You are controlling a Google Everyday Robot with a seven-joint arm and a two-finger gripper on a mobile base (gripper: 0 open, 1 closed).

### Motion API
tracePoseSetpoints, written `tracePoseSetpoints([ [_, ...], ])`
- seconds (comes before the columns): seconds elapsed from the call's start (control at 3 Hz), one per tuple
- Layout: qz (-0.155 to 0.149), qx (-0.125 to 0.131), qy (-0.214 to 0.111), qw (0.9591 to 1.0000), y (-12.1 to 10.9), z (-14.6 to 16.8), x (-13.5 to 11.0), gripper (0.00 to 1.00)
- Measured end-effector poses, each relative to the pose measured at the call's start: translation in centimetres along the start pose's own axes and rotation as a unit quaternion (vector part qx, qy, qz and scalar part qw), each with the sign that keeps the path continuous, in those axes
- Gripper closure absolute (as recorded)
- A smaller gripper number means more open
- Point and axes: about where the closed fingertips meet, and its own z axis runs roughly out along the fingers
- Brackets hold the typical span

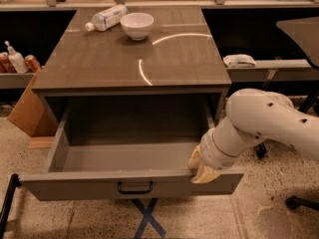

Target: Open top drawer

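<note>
The top drawer (pixel 75 185) is pulled far out of the grey-brown cabinet and its plain grey inside is empty. Its small black bar handle (pixel 135 187) sits at the centre of the flat front. My gripper (pixel 202 167) is at the right end of the drawer front, at its top edge, with its pale fingers (pixel 205 173) hooked over the rim. The white arm (pixel 269 123) reaches in from the right. The lower drawers are hidden under the open one.
On the cabinet top (pixel 134 59) stand a white bowl (pixel 137 25) and a lying plastic bottle (pixel 105 18). A cardboard box (pixel 27 111) leans at the left. Bottles and cans (pixel 15 61) sit on a left shelf. Blue tape cross (pixel 147 218) marks the floor.
</note>
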Motion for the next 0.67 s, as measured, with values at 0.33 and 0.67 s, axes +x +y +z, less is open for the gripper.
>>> tracePoseSetpoints([
  [0.33,-0.001,0.0,0.001,1.0,0.04,-0.03,-0.06,0.54],
  [0.67,-0.002,0.0,0.001,1.0,0.07,-0.07,-0.11,0.3],
])
